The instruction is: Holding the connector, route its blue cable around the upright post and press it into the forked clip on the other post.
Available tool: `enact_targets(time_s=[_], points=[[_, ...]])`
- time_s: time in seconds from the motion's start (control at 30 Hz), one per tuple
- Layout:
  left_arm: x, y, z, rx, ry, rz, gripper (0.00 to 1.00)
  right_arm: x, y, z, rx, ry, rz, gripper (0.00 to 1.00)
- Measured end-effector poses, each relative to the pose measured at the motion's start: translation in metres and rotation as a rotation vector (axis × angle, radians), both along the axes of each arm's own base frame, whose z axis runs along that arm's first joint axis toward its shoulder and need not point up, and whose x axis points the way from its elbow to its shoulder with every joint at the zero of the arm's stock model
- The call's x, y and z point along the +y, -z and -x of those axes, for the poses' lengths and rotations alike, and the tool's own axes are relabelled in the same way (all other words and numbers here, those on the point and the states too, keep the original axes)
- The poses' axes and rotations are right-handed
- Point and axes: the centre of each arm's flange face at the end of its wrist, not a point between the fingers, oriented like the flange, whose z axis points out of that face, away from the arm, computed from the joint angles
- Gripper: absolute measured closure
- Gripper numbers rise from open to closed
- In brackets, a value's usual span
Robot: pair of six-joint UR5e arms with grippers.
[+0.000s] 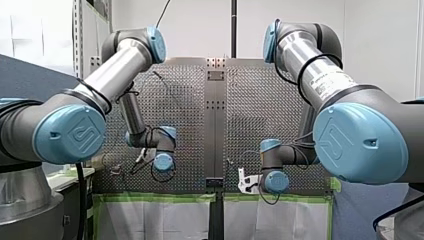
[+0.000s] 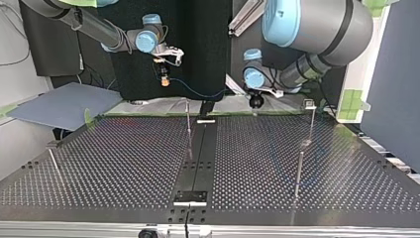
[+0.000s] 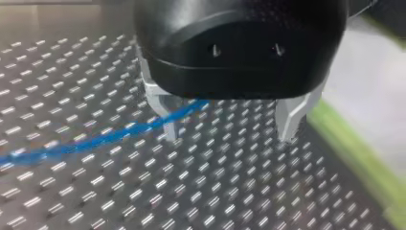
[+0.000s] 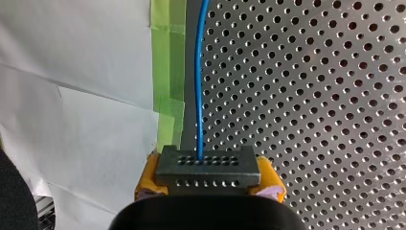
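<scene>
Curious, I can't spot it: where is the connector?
In the right wrist view, the connector is clamped between my right gripper's yellow pads, its blue cable running ahead.

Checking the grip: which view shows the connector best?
The right wrist view: the connector sits close, clamped between yellow pads, with the cable leaving its face. The top view shows it tiny and far. The left wrist view shows only cable, and the front view doesn't show it.
</scene>
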Motion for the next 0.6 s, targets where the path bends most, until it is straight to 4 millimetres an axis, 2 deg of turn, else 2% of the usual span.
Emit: enact_targets(time_s=[0.2, 0.6], points=[[-0.003, 0.023, 0.009, 0.051, 0.005, 0.0, 0.0, 0.0, 0.0, 0.0, -0.002, 0.0, 0.002, 1.0], [-0.019, 0.03, 0.016, 0.056, 0.038, 0.028, 0.0, 0.0, 0.0, 0.0, -0.002, 0.0, 0.002, 1.0]])
